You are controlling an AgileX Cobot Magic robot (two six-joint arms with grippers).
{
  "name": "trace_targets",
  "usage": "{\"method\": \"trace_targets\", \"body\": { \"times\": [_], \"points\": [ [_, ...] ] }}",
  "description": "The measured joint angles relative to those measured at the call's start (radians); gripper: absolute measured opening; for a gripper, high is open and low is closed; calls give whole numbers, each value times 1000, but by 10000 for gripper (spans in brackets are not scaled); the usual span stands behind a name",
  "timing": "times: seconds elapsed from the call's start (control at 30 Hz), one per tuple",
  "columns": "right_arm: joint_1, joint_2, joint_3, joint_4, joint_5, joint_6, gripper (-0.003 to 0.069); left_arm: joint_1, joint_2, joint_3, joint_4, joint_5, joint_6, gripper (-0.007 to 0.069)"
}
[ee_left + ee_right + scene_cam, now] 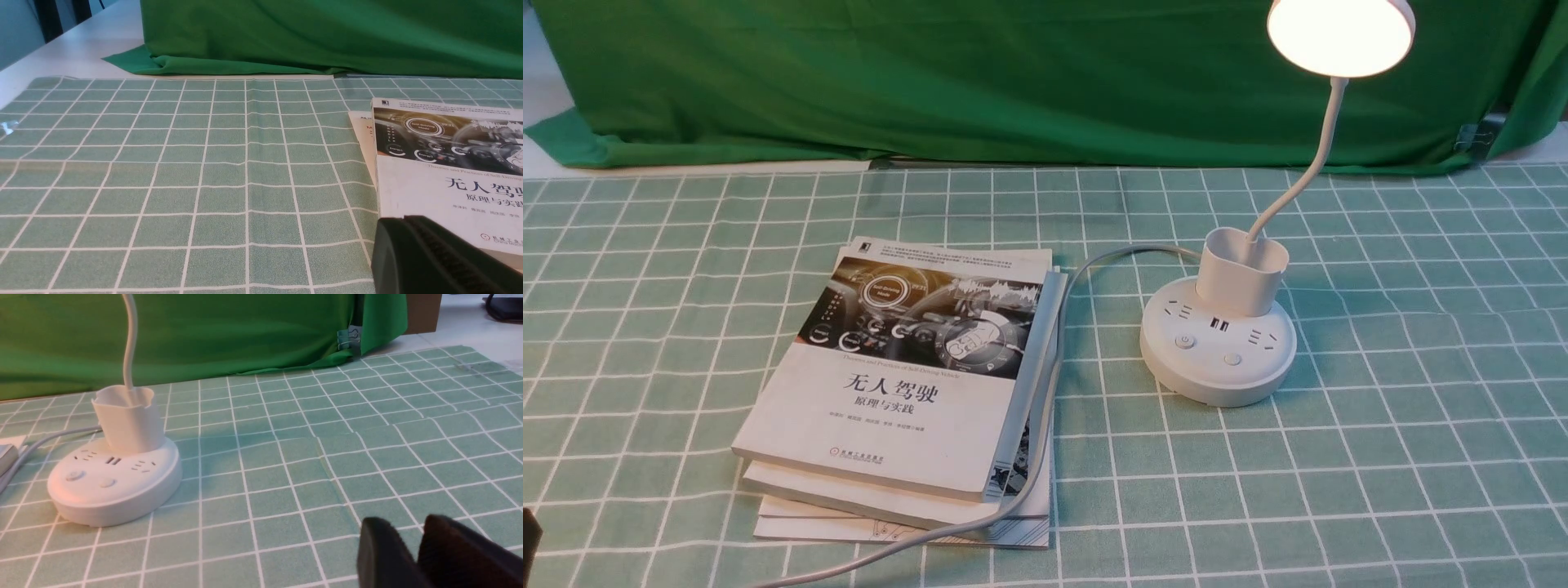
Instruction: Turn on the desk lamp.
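Observation:
The white desk lamp stands right of centre on the checked cloth. Its round disc head (1339,34) glows brightly. A thin neck (1319,155) runs down into the cup-shaped holder (1241,273) on the puck base (1217,371), which has sockets and two buttons (1184,341). The base also shows in the right wrist view (114,490). My right gripper (402,524) hovers low over bare cloth well to the right of the base, with a narrow gap between its tips and nothing in it. My left gripper (404,218) is shut and empty by the near left corner of the books.
A stack of books (907,384) lies left of the lamp, and its top cover shows in the left wrist view (445,171). The lamp's grey cable (1045,392) runs past the stack's right edge toward the front. A green backdrop (980,73) closes off the far side.

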State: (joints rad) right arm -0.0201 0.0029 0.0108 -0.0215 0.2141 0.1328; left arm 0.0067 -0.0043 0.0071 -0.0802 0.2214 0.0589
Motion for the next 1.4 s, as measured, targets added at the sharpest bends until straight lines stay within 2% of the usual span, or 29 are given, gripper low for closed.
{"method": "trace_targets", "body": {
  "times": [0.6, 0.93, 1.4],
  "points": [
    [2, 0, 0, -2, 0, 0, 236, 0, 0, 0, 0, 0, 0, 21],
    [118, 0, 0, -2, 0, 0, 237, 0, 0, 0, 0, 0, 0, 21],
    [120, 0, 0, -2, 0, 0, 237, 0, 0, 0, 0, 0, 0, 21]
  ]
}}
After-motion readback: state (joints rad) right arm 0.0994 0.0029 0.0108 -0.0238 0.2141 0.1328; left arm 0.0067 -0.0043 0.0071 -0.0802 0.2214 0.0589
